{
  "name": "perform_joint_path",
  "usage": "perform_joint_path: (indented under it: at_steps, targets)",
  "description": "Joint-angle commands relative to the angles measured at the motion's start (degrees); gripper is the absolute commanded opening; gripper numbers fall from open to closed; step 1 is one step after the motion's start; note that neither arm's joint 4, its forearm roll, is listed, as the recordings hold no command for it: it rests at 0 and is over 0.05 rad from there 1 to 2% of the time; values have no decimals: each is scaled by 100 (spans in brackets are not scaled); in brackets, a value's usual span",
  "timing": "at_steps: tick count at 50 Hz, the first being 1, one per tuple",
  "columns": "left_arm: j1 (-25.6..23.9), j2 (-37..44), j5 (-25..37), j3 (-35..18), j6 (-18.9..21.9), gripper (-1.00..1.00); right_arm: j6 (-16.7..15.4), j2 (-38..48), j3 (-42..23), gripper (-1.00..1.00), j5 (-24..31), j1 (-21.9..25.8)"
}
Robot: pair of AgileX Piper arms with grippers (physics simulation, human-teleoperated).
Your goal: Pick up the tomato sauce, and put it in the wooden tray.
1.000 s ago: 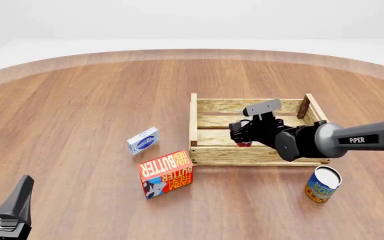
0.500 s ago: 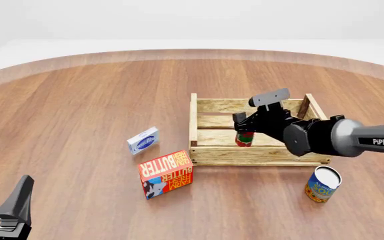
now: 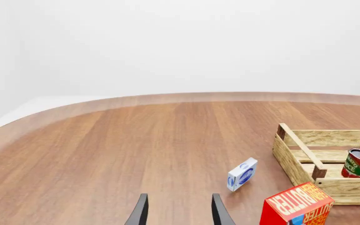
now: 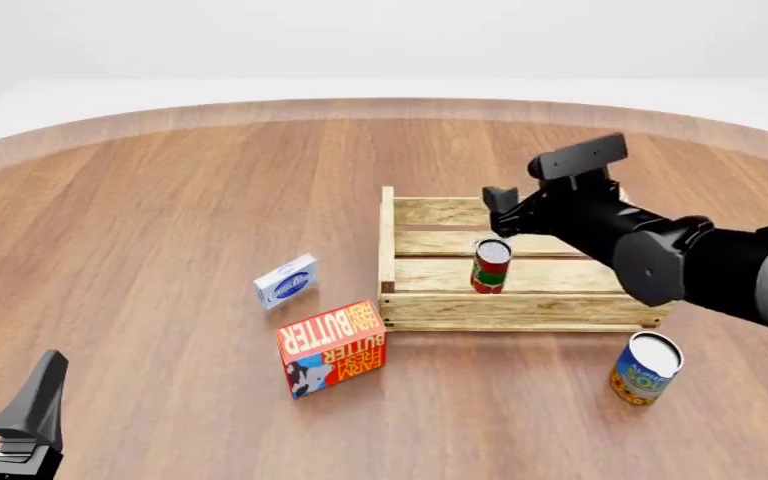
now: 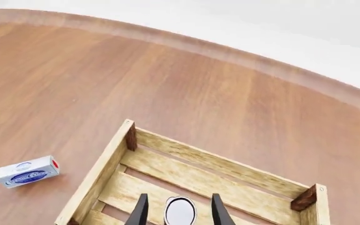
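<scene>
A red butter box (image 4: 332, 348) stands tilted on the wooden table (image 4: 157, 220). A small blue-and-white box (image 4: 285, 281) lies near it, farther from the camera. A blue-and-orange can (image 4: 644, 368) stands upright, well to the butter box's right.

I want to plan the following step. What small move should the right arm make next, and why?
Probably lift the right gripper clear and pull back. The tomato sauce stands upright inside the wooden tray, and the open fingers no longer touch it, so the placing looks done.
</scene>
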Motion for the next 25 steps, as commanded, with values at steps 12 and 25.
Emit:
perform_joint_path:
  at_steps: [12, 25]
  targets:
    - [0, 0, 0, 0, 0, 100, -219, -2408, 1086, 100, -381, 469]
    - [0, 0, 0, 0, 0, 100, 117, -4401, 2272, 100, -859, 1157]
